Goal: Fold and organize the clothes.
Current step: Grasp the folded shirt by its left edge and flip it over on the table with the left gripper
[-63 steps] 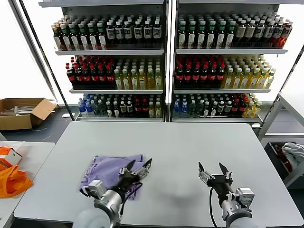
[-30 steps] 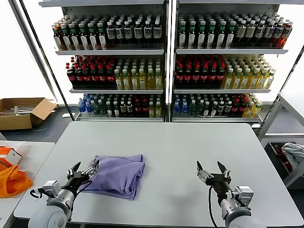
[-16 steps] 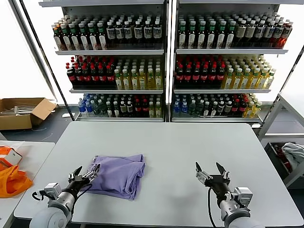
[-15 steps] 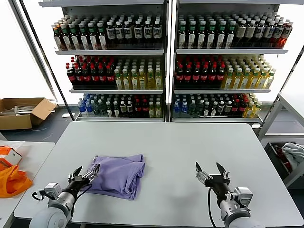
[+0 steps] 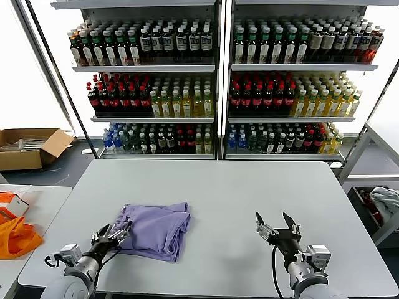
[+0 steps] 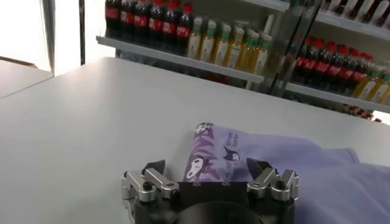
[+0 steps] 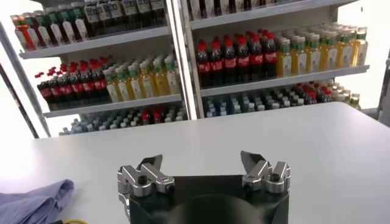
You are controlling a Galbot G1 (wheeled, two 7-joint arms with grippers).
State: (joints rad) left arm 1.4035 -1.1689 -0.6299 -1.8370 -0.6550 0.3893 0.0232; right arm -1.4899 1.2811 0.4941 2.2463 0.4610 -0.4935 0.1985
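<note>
The lavender T-shirt (image 5: 156, 226) lies folded on the grey table (image 5: 249, 193), left of the middle near the front edge. In the left wrist view the shirt (image 6: 292, 164) shows a strip of dark purple print at its near fold. My left gripper (image 5: 111, 237) is open and empty, low at the shirt's front left corner, its fingers astride the cloth's edge. My right gripper (image 5: 273, 223) is open and empty, hovering over bare table at the front right, well apart from the shirt. An edge of the shirt (image 7: 30, 204) shows in the right wrist view.
Shelves of bottled drinks (image 5: 212, 81) stand behind the table. An orange bag (image 5: 15, 237) lies on a side table at the left. A cardboard box (image 5: 28, 146) sits on the floor at the far left. A pale cloth (image 5: 383, 202) lies on a rack at the right.
My left gripper has drawn back from over the shirt to its front left corner and sunk lower. The shirt lies flatter. The right gripper has barely moved.
</note>
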